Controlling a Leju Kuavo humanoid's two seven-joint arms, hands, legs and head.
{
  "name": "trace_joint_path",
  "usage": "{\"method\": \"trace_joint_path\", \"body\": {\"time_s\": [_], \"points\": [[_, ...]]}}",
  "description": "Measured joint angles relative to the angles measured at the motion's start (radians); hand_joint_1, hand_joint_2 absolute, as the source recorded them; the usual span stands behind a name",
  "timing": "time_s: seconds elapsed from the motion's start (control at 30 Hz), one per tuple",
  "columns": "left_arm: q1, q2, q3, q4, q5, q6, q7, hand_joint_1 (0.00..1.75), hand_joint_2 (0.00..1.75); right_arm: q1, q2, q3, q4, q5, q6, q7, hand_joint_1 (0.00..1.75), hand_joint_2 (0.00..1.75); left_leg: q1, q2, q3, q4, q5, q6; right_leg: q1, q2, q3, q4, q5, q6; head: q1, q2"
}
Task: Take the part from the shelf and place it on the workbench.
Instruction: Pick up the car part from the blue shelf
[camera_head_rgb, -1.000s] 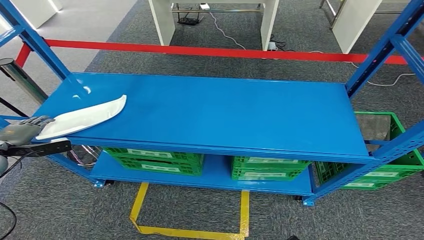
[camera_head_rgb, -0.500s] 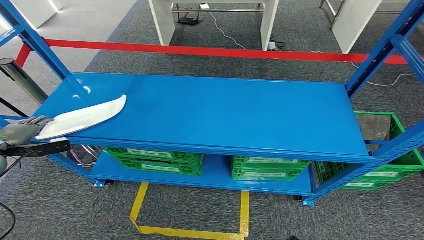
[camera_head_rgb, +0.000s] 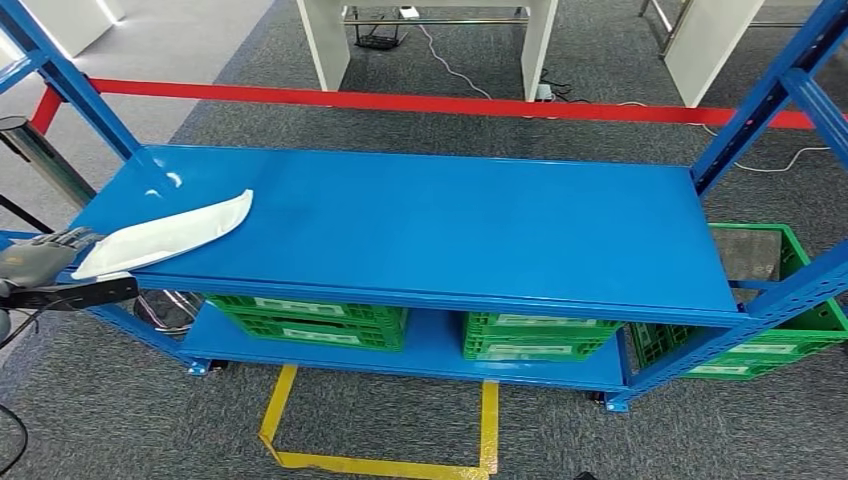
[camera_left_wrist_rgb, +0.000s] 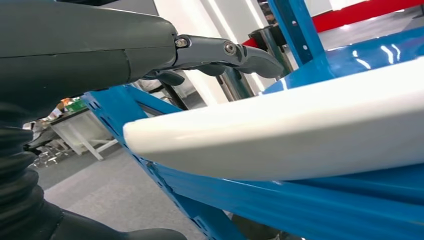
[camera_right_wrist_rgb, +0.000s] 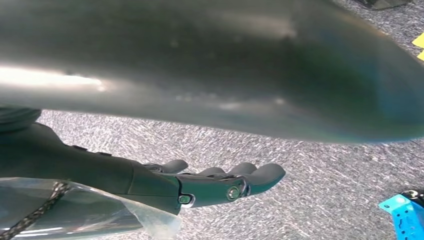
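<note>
Reaching left hand (camera_head_rgb: 40, 258) beside white part (camera_head_rgb: 165, 235), fingers (camera_left_wrist_rgb: 235, 52) above its rim

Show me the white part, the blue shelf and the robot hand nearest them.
white part (camera_head_rgb: 165, 235): head view, middle of its top.
blue shelf (camera_head_rgb: 450, 225): head view, bare top board.
left robot hand (camera_head_rgb: 40, 256): head view, back of hand.

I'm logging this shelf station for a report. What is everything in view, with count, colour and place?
Part: one, white, left end of the top shelf board, overhanging its edge.
Shelf: one, blue, centre.
Crates: three visible, green, two on the lower board, one on the floor at right.
Tape: one red strip, floor behind the shelf; yellow outline in front.
Left hand: grey, at the part's overhanging end, fingers spread.
Right hand: dark, hanging over the carpet, holding nothing.
</note>
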Motion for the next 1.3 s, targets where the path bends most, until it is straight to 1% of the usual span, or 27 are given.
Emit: {"method": "trace_joint_path", "body": {"time_s": [0.33, 0.73, 0.97, 1.3], "points": [[-0.018, 0.000, 0.005, 0.000, -0.015, 0.046, 0.022, 0.00, 1.75, -0.001, 0.000, -0.007, 0.000, 0.011, 0.000, 0.000, 0.00, 0.00, 0.000, 0.000, 0.000, 0.000, 0.000, 0.000, 0.000, 0.000, 0.000, 0.000, 0.000, 0.000, 0.000, 0.000], [-0.024, -0.004, 0.010, 0.007, -0.030, 0.058, 0.022, 0.00, 1.75, -0.001, 0.000, -0.014, 0.000, 0.018, 0.003, 0.000, 0.00, 0.00, 0.000, 0.000, 0.000, 0.000, 0.000, 0.000, 0.000, 0.000, 0.000, 0.000, 0.000, 0.000, 0.000, 0.000], [-0.024, -0.017, 0.010, 0.015, -0.032, 0.065, 0.021, 0.00, 1.75, -0.001, 0.000, -0.014, 0.000, 0.023, 0.004, 0.000, 0.00, 0.00, 0.000, 0.000, 0.000, 0.000, 0.000, 0.000, 0.000, 0.000, 0.000, 0.000, 0.000, 0.000, 0.000, 0.000], [-0.029, -0.056, 0.010, 0.043, -0.042, 0.104, 0.020, 0.00, 1.75, -0.001, 0.001, -0.016, -0.001, 0.037, 0.004, -0.002, 0.00, 0.00, 0.000, 0.000, 0.000, 0.000, 0.000, 0.000, 0.000, 0.000, 0.000, 0.000, 0.000, 0.000, 0.000, 0.000]]}}
